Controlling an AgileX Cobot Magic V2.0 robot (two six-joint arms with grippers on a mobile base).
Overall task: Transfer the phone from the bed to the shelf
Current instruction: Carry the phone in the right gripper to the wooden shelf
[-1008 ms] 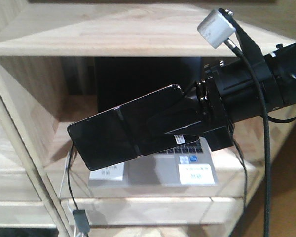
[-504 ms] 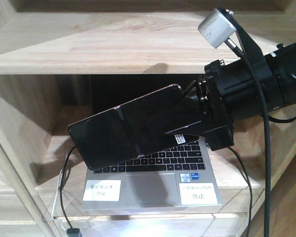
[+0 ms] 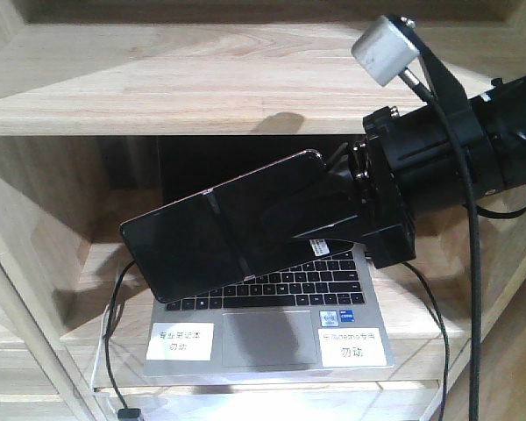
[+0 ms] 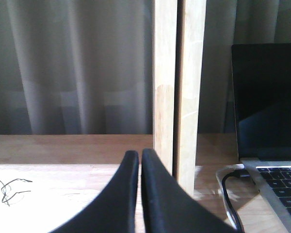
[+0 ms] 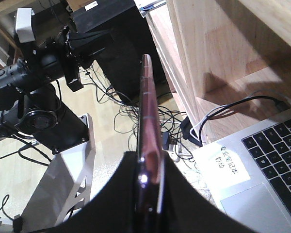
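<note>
In the front view the phone (image 3: 202,237), flat glossy black with a crease and a pinkish-gold rim, hangs tilted in the air in front of the shelf (image 3: 202,79). My right gripper (image 3: 285,224) is shut on its right end, near a white barcode sticker. The phone sits below the upper plank and above the laptop. The right wrist view shows the phone (image 5: 148,111) edge-on, clamped in that gripper (image 5: 148,167). My left gripper (image 4: 139,158) is shut on nothing, over a pale shelf board (image 4: 63,184). The bed is out of view.
An open grey laptop (image 3: 272,338) with white labels lies on the lower plank, a black cable (image 3: 110,351) trailing off its left side. A wooden upright (image 4: 177,97) stands just right of the left gripper. Cables (image 5: 136,116) and the robot's left arm (image 5: 43,68) are below.
The shelving has slid downward in the front view and more of the laptop shows. The right gripper and phone keep their place in the frame. Little has shifted over the last half second.
</note>
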